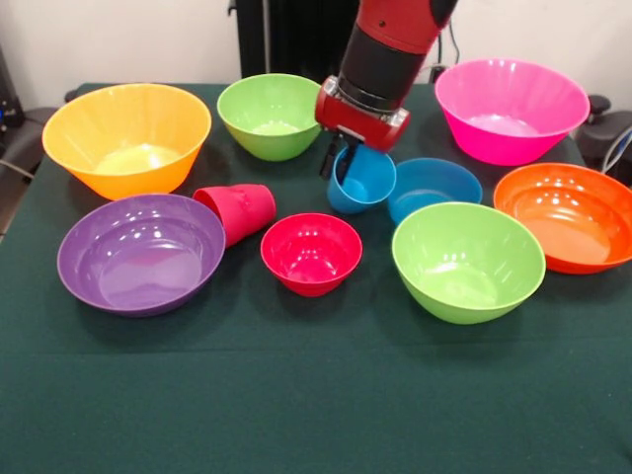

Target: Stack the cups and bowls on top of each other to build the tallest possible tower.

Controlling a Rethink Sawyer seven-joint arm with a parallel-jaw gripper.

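My gripper comes down from the top centre. Its fingers straddle the left rim of the sky-blue cup, one outside and one inside, shut on it. The cup is tilted, its mouth facing up and towards the camera, low over the table. The small blue bowl sits right beside it on the right. The red cup lies on its side against the purple bowl. The small red bowl stands upright in the middle. No cup or bowl rests on another.
Ringing the middle are a yellow-orange bowl at far left, a lime green bowl behind the gripper, a pink bowl at far right, an orange bowl at right, and a second lime green bowl. The table is covered in dark green cloth.
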